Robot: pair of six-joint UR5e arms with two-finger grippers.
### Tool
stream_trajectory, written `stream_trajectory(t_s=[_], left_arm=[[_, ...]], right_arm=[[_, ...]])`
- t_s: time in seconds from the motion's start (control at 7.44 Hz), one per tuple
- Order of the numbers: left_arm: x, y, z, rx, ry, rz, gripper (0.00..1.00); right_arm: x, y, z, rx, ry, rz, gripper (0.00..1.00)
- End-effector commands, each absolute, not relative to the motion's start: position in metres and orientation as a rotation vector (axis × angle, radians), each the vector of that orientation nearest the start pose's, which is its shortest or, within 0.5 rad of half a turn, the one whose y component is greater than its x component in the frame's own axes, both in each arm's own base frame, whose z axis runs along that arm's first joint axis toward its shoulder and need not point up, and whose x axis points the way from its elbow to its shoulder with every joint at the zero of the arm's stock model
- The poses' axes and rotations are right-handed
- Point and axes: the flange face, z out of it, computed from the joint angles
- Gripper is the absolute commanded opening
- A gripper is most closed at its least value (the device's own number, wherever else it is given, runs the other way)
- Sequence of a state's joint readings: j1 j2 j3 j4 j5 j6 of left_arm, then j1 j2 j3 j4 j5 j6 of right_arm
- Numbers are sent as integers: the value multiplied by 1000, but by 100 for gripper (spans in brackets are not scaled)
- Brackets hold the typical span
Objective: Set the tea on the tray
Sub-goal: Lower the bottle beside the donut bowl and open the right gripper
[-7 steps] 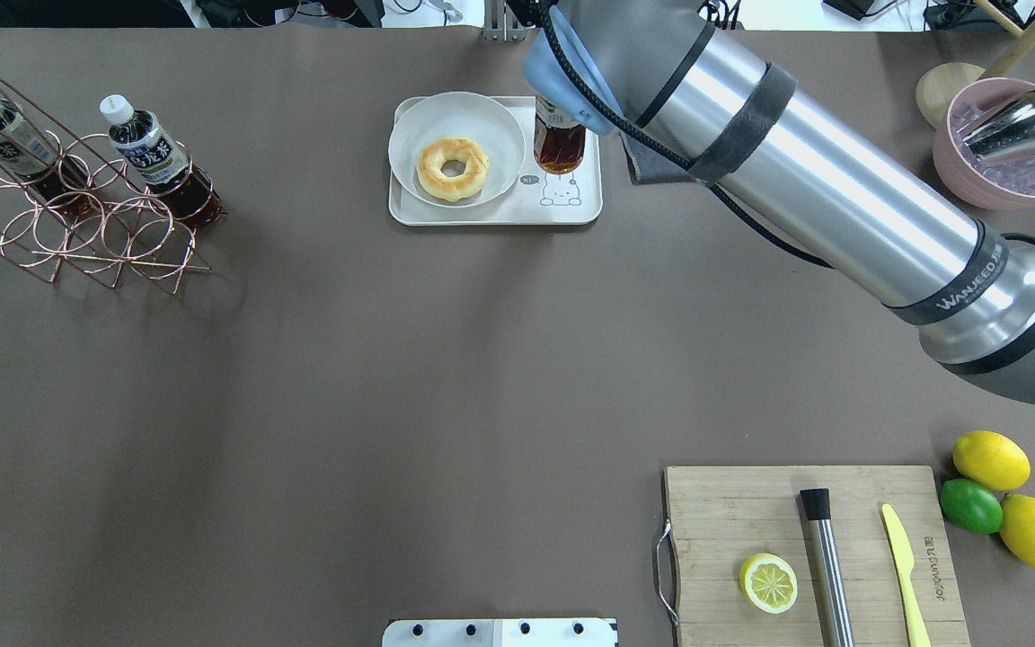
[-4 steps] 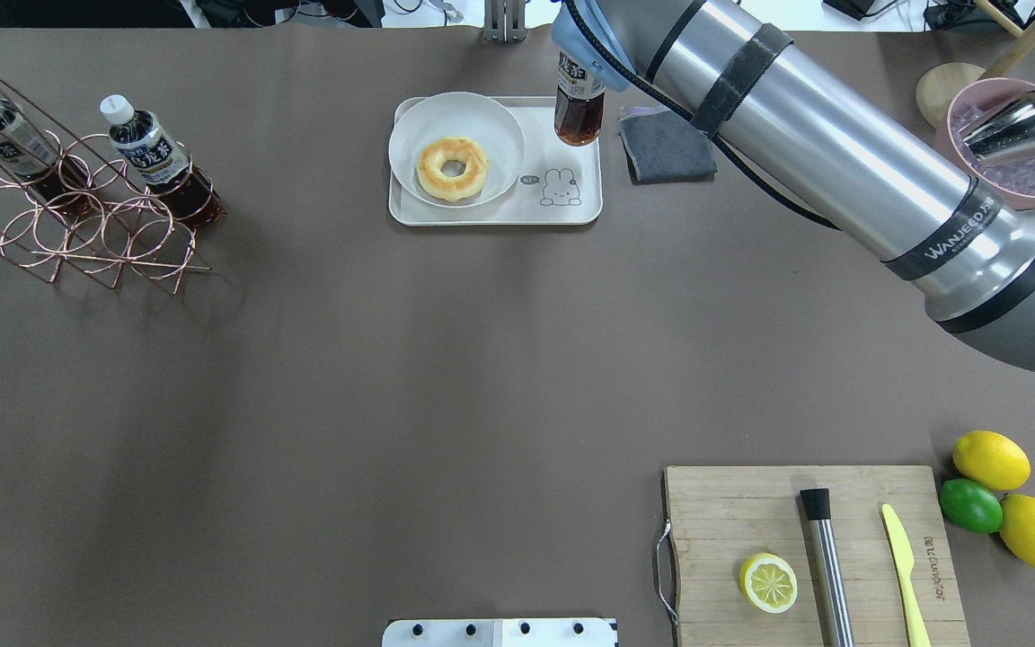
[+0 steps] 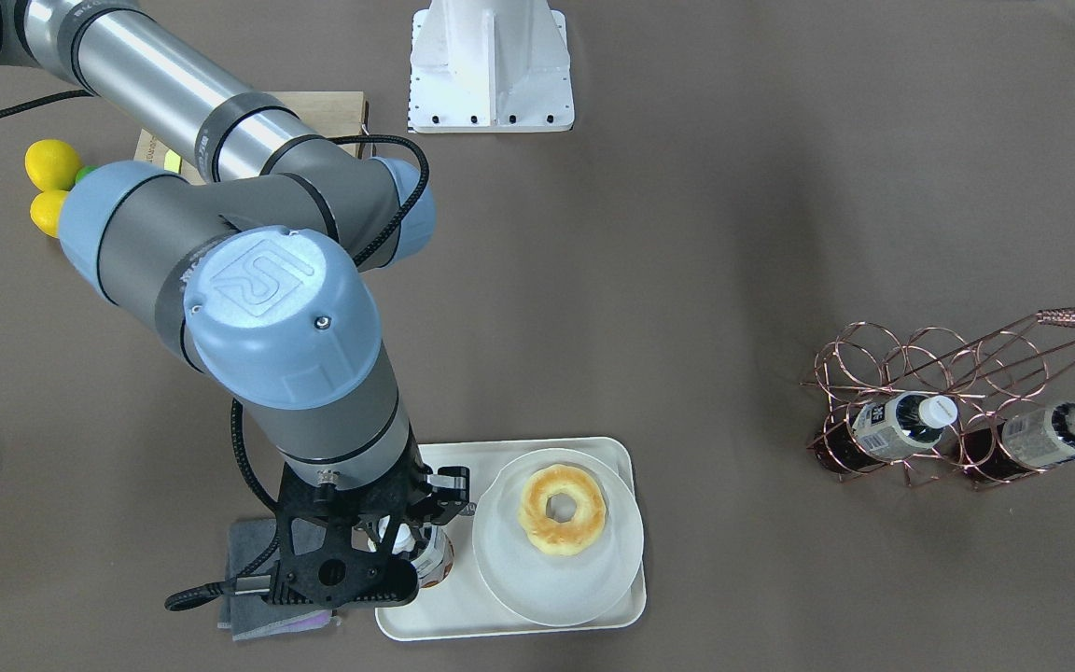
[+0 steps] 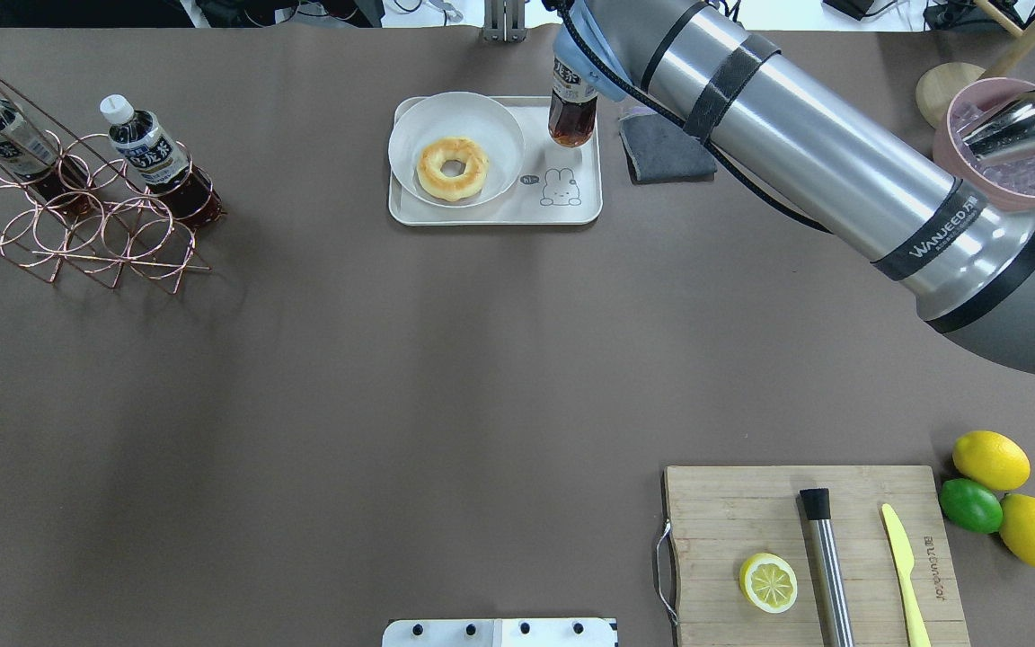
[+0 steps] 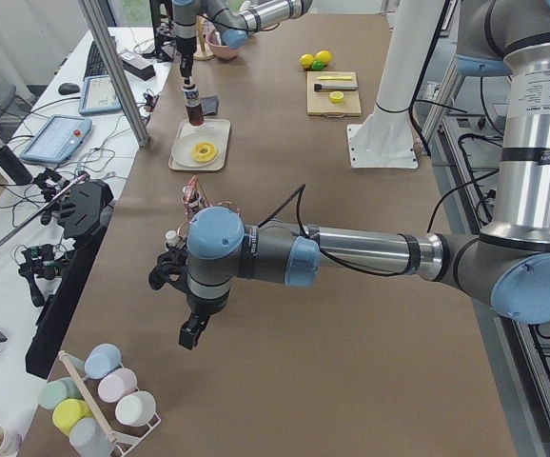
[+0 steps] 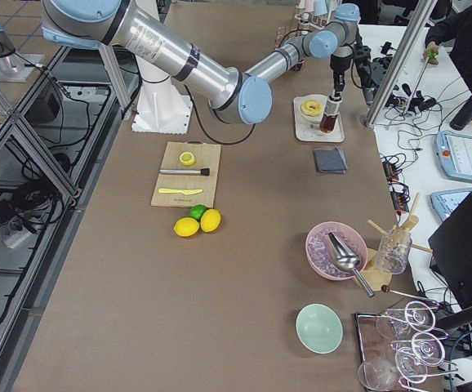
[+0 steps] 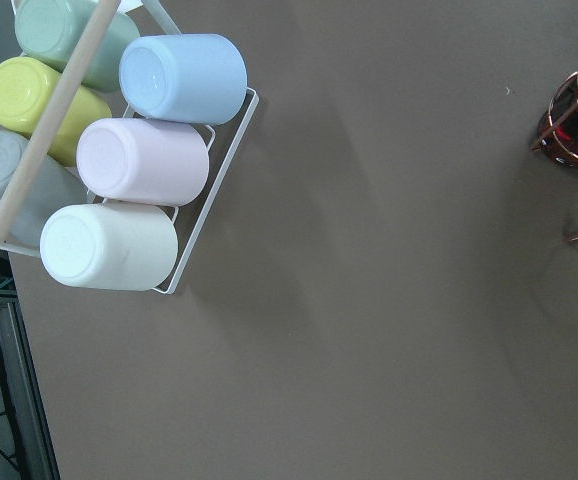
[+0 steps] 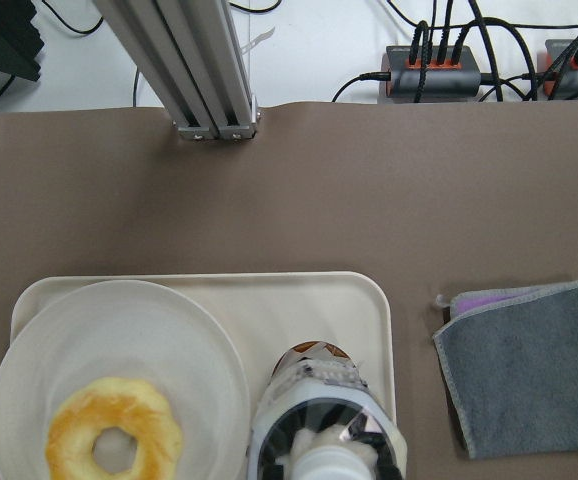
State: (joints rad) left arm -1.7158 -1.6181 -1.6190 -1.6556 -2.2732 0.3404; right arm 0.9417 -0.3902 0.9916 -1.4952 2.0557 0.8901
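Note:
The tea bottle [image 4: 571, 115] hangs upright over the far right corner of the cream tray [image 4: 562, 212], beside the bear drawing. My right gripper [image 3: 404, 539] is over it and shut on its white-capped neck; in the overhead view my arm hides the gripper. The right wrist view shows the bottle [image 8: 321, 420] just inside the tray's right rim [image 8: 381, 330]. Two like bottles [image 4: 156, 160] lie in a copper wire rack [image 4: 77, 235] at the far left. My left gripper [image 5: 191, 333] shows only in the exterior left view, so I cannot tell whether it is open.
A white plate [image 4: 410, 135] with a doughnut [image 4: 453, 167] fills the tray's left part. A grey cloth [image 4: 666, 148] lies right of the tray. A pink ice bowl [image 4: 1007, 184] is far right. A cutting board [image 4: 724, 512] and lemons sit near right. Mugs [image 7: 144, 160] lie under the left wrist.
My right arm carried the tea bottle from over the bear drawing toward the tray's far right corner, then shifted it slightly left.

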Motion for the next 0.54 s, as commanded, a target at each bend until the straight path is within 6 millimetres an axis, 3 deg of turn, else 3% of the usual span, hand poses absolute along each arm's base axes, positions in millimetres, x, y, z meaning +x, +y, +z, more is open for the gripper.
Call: stream_trajectory(t_s=[0.0, 0.4], left_arm=[[-144, -509, 608, 334, 641, 251, 98], [-143, -507, 611, 329, 642, 250, 98]], right_arm=[[-450, -716, 114, 146, -803, 65, 0], [-440, -720, 114, 145, -785, 58, 0]])
